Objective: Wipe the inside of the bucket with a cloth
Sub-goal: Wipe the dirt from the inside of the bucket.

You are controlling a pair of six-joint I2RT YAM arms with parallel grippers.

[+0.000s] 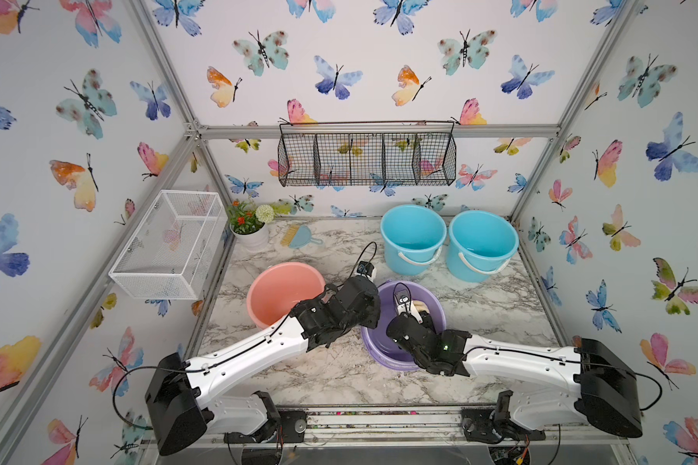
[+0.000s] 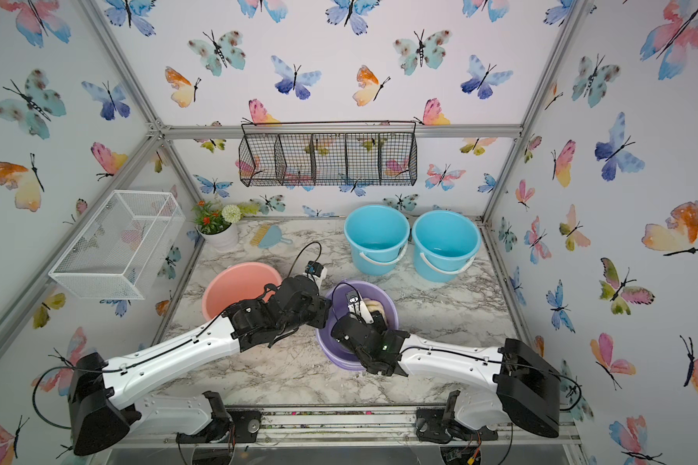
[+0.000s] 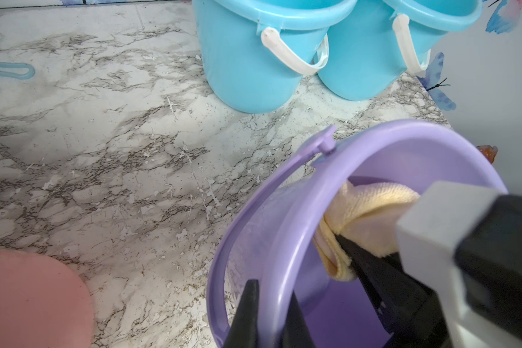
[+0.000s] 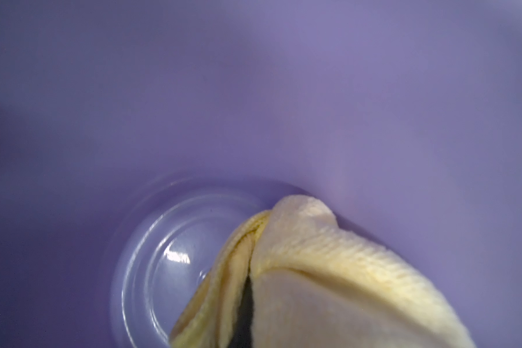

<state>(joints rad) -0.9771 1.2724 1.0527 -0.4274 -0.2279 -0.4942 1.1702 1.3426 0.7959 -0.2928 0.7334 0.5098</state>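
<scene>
Right fingers (image 3: pixel 359 259) tight on the cloth (image 3: pixel 371 211), wrist inside the bucket (image 3: pixel 404 156); left fingers (image 3: pixel 249 310) clamping its rim.

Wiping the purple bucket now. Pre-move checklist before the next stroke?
1. Grip on the cloth: ok, the right gripper is shut on it.
2. Hold on the purple bucket: ok, the left gripper is shut on its rim.
3. Cloth inside the bucket: ok, it sits well above the floor in the right wrist view.
4. Cloth pressed against the wall: cannot tell.
5. Neighbours clear: ok, the table shows between the purple bucket and both the blue buckets and the pink bucket.
</scene>
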